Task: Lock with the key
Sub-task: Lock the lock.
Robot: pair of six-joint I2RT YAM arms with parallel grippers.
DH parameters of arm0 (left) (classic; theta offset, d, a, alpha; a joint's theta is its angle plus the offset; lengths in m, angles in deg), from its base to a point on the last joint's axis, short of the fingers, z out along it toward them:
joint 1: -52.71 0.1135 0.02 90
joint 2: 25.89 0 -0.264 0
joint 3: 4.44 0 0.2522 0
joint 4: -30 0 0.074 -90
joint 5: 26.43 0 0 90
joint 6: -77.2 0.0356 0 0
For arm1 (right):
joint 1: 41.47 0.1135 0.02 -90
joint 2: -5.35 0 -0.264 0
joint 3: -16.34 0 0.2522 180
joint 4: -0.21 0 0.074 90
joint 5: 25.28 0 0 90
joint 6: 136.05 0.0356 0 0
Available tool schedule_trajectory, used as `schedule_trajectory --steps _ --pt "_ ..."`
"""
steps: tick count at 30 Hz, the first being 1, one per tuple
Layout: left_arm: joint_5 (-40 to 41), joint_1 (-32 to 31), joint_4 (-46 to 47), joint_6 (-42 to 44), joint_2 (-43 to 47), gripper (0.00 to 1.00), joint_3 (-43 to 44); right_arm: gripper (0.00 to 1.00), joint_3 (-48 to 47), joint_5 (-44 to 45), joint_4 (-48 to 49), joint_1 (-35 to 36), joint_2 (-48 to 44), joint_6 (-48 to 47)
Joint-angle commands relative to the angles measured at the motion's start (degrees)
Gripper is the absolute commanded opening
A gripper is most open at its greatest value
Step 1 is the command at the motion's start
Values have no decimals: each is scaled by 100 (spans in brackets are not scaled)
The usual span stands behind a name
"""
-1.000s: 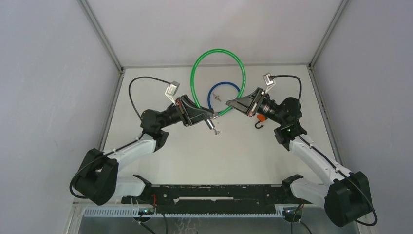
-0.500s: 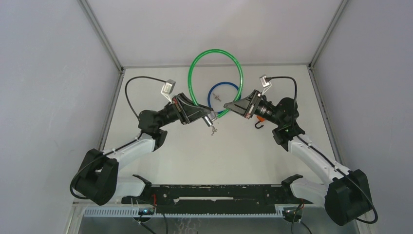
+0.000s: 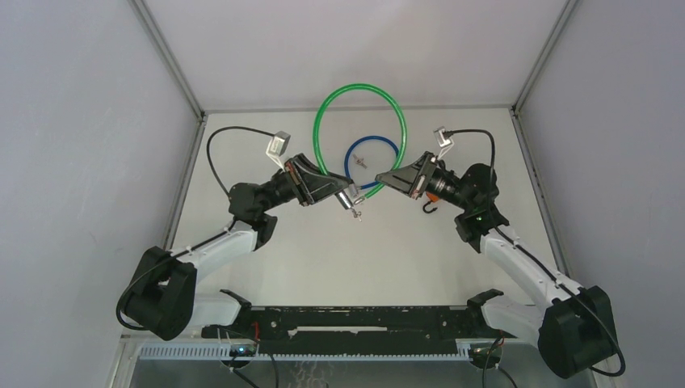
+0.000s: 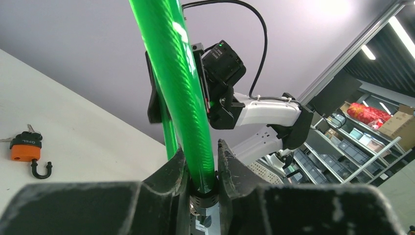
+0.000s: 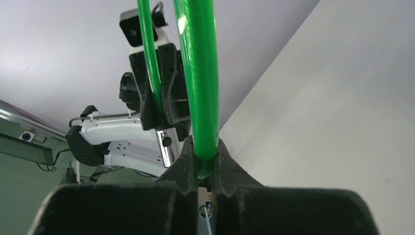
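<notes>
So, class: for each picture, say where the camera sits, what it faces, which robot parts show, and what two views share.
Top external: above, behind the bases, looking down on the white table; left arm, right arm, green plastic cable loop.
Left wrist: on the left arm, looking past the left end effector, shut on the loop, toward the right arm.
Right wrist: on the right arm, past the right end effector, shut on the loop, toward the left arm.
Shared: all show the loop.
</notes>
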Motion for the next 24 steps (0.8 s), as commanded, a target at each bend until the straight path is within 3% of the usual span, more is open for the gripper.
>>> schedule_trajectory --steps 1,24 --pt "-206 4 257 26 52 0 49 0 -116 31 530 -244 -304 180" --pt "-383 -6 154 53 52 0 70 0 -632 109 796 157 27 228"
